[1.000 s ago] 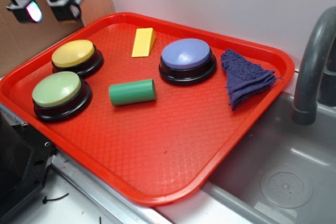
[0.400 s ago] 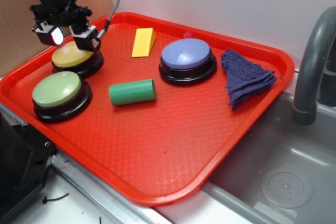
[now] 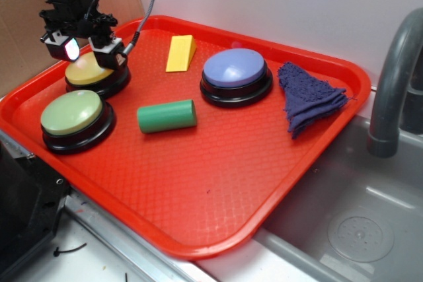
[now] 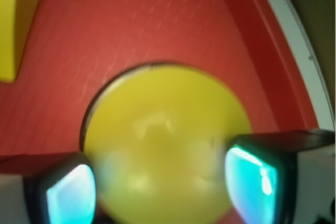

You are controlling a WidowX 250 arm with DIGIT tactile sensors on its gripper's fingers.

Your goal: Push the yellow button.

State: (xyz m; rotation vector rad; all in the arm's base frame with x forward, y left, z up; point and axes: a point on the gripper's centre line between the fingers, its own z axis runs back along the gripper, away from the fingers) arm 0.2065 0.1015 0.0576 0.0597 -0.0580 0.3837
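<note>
The yellow button (image 3: 89, 74) has a domed yellow top on a black base and stands at the back left of the red tray (image 3: 218, 183). My gripper (image 3: 84, 52) hangs straight over it, open, with one finger to each side of the dome and the tips at or just above it. In the wrist view the yellow button (image 4: 165, 135) fills the middle, blurred from closeness, between my two fingertips (image 4: 252, 182) with their glowing cyan pads. Nothing is held between them.
A pale green button (image 3: 73, 115) stands just in front of the yellow one. A green cylinder (image 3: 166, 115), a yellow wedge (image 3: 180, 53), a blue button (image 3: 235, 70) and a folded purple cloth (image 3: 309, 97) also lie on the tray. A sink with grey faucet (image 3: 396, 77) is at right.
My gripper came down from the top left corner onto the yellow button, then shifted slightly right and lower over the dome.
</note>
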